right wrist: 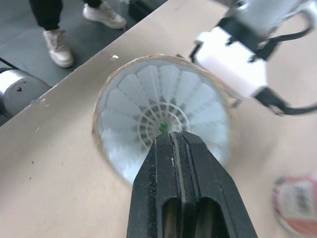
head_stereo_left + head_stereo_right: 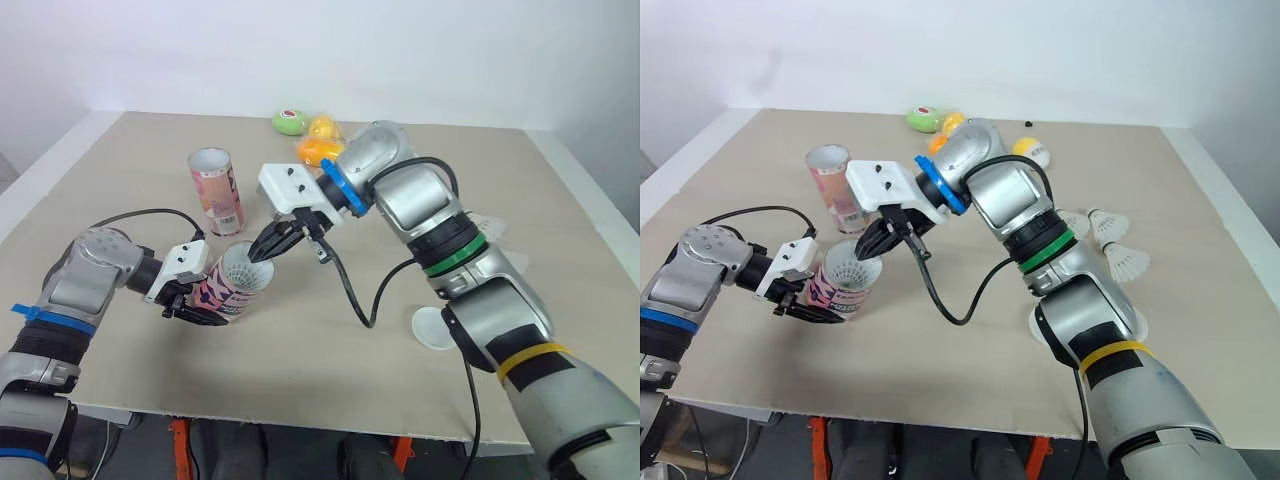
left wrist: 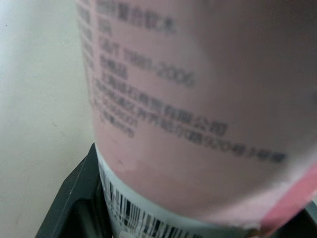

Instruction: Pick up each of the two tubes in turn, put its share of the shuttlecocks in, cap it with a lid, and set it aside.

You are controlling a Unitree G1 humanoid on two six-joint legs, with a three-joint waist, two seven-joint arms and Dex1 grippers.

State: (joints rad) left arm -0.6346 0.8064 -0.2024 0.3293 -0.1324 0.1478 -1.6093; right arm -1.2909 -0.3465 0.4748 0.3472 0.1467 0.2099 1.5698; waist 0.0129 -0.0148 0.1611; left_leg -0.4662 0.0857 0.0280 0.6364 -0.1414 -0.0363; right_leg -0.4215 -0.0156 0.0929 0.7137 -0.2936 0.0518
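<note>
A pink tube (image 2: pixel 228 285) lies tilted in my left gripper (image 2: pixel 193 303), which is shut on its lower body; its label and barcode (image 3: pixel 163 124) sit close between the dark fingers (image 3: pixel 74 198). The tube's mouth faces my right gripper (image 2: pixel 264 249). White shuttlecock feathers (image 1: pixel 163 106) line the inside of the mouth. My right gripper (image 1: pixel 171 138) is shut, its tips at the shuttlecock's centre just inside the rim. A second pink tube (image 2: pixel 216 190) stands upright and open behind. Three loose shuttlecocks (image 2: pixel 1108 222) lie to the right.
A white lid (image 2: pixel 432 328) lies near the table's front right edge. A green ball (image 2: pixel 290 121) and orange and yellow toys (image 2: pixel 320 140) sit at the back. My right arm's cable (image 2: pixel 350 290) loops over the table's middle. A person's shoes (image 1: pixel 59 44) stand on the floor.
</note>
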